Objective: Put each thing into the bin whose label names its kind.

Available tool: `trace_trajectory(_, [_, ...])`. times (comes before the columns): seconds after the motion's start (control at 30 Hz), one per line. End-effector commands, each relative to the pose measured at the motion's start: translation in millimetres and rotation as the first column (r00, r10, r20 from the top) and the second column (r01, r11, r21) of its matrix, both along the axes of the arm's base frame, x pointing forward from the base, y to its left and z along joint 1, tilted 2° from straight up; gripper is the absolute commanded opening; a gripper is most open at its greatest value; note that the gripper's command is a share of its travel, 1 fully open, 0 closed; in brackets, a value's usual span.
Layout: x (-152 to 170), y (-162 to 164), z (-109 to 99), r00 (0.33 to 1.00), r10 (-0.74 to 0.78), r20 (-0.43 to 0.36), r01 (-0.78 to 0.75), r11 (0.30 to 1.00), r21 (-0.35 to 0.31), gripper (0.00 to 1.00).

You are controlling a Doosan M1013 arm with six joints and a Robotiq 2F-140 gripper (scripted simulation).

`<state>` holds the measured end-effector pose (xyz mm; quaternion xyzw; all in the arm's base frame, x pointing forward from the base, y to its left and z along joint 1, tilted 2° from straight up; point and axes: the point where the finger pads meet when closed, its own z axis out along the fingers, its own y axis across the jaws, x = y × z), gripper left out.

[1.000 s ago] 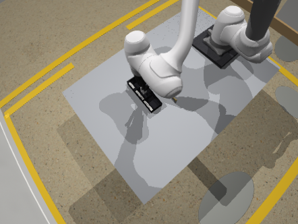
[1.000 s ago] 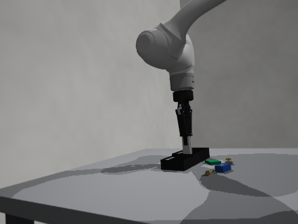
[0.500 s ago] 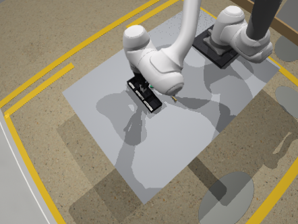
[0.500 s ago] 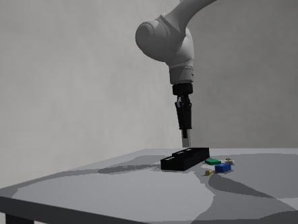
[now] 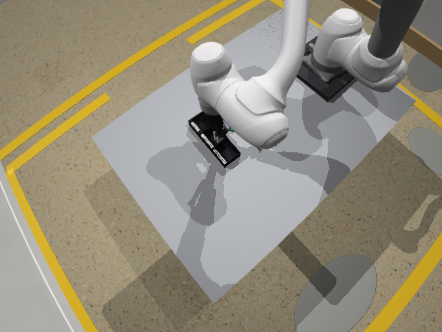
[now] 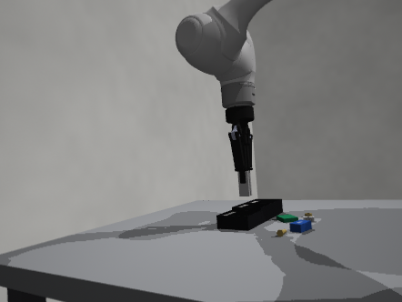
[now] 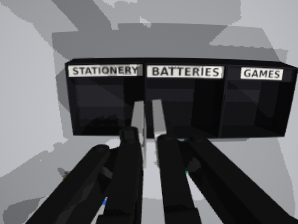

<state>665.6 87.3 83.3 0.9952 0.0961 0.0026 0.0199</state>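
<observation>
A black row of three bins (image 6: 249,213) stands on the table, labelled STATIONERY, BATTERIES and GAMES in the wrist view (image 7: 176,99). My gripper (image 6: 246,193) hangs upright a little above the bins. In the wrist view its pale fingertips sit over the wall between the STATIONERY and BATTERIES bins. The fingers are slightly open, with a clear gap between them and nothing that I can see held. Beside the bins lie a green block (image 6: 286,217), a blue block (image 6: 301,226), a small yellowish cylinder (image 6: 281,233) and another small piece (image 6: 308,215).
In the overhead view the arm's elbow hides most of the loose things. The robot's base (image 5: 327,75) stands near the middle of one edge of the grey table top. The insides of the bins are too dark to see into.
</observation>
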Motion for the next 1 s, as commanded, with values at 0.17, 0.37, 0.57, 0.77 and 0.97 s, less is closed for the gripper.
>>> trace_trajectory(0.17, [-2.4,35.7,-1.3,1.0,0.0,0.0,0.0,1.0,0.0,0.05])
trace_trajectory(0.37, [-3.1,44.7,-1.7,1.0,0.0,0.0,0.0,1.0,0.0,0.05])
trace_trajectory(0.57, [-2.9,44.0,-17.6,1.0,0.0,0.0,0.0,1.0,0.0,0.05])
trace_trajectory(0.77, [-2.8,43.6,-28.3,1.0,0.0,0.0,0.0,1.0,0.0,0.05])
trace_trajectory(0.97, [-2.7,43.0,-44.3,1.0,0.0,0.0,0.0,1.0,0.0,0.05])
